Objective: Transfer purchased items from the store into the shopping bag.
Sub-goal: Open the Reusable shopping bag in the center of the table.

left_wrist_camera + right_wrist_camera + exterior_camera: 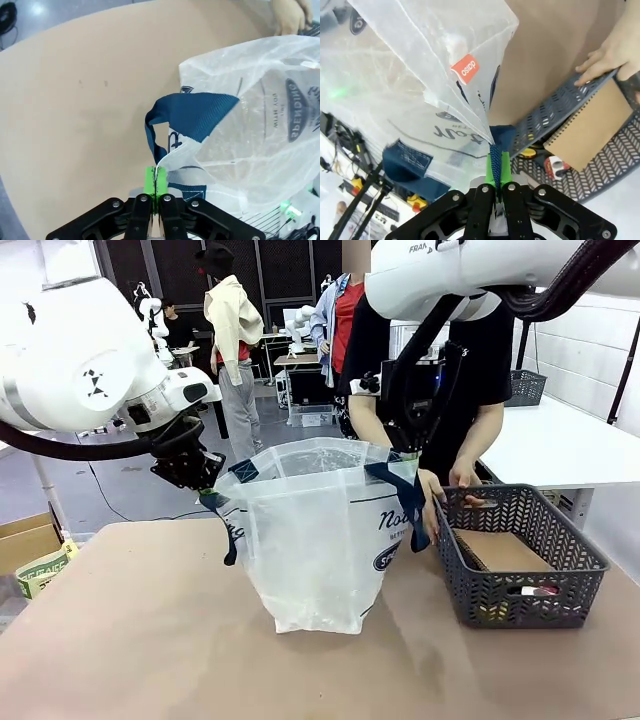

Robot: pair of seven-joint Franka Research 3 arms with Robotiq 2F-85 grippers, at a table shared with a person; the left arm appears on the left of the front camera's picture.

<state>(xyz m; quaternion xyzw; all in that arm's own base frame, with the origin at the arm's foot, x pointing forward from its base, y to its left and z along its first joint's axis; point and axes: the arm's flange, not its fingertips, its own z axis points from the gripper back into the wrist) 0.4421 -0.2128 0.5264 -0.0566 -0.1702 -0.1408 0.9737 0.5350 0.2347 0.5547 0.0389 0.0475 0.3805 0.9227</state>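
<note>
You're holding the limp, slippery bag [315, 540] open mid-table, left gripper [156, 181] clamped on its rim at 9 o'clock, right gripper [496, 170] pinching the strap [408, 502] at 3 (woven straps likely gripping best).

Bright, even room light falls from overhead, so the bench [130, 640] carries only soft, pale shadows under the bag [310, 540] and beside the basket [520, 590]. The bag's thin plastic glows white, with small glints along its creases. In the right wrist view its upper folds wash out almost to blank. The left arm [70, 360], close to the front camera, is nearly overexposed and slightly soft, while the middle of that view is sharp. A round glare spot sits on the floor [37, 9] in the left wrist view. Both wrist views bow at the edges. The left claw [156, 176] is crisp. The clutter at the right wrist view's lower left is blurred.
</note>
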